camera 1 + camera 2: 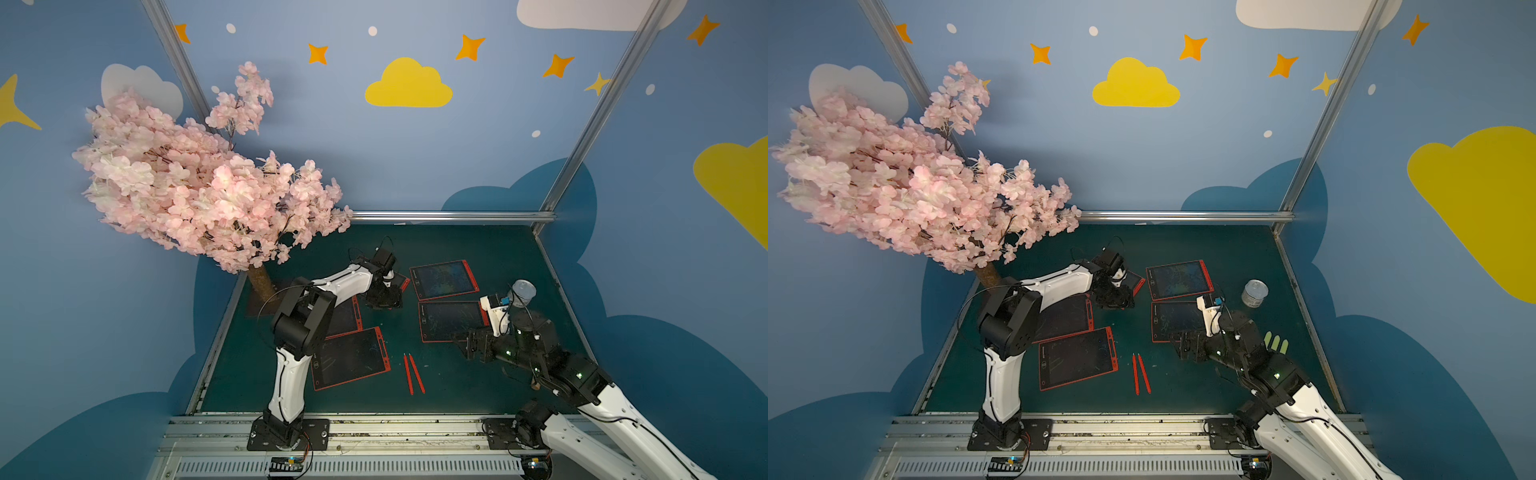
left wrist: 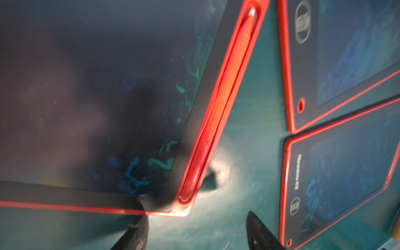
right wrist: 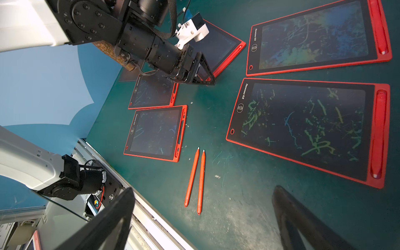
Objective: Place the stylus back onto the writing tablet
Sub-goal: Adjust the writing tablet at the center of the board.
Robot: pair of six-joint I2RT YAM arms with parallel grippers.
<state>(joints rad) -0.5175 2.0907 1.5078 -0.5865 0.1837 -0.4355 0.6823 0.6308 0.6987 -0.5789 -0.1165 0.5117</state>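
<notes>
Gaping left gripper point(image 2: 195, 217): empty; stylus point(image 2: 225, 97) slotted in tablet point(image 2: 86, 86) just ahead.
Right gripper point(image 3: 204, 190): spread, empty.
Blurred: tablet's screen.

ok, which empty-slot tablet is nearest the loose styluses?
The front-left tablet, beside the loose styluses; the other empty tablet lies behind it, partly under the left arm.

writing tablets point(image 3: 303, 121): 5 | loose styluses point(image 3: 191, 177): 2 | docked styluses point(image 3: 378, 134): 3 | can point(image 1: 1254, 293): 1 | blossom tree point(image 1: 187, 187): 1
</notes>
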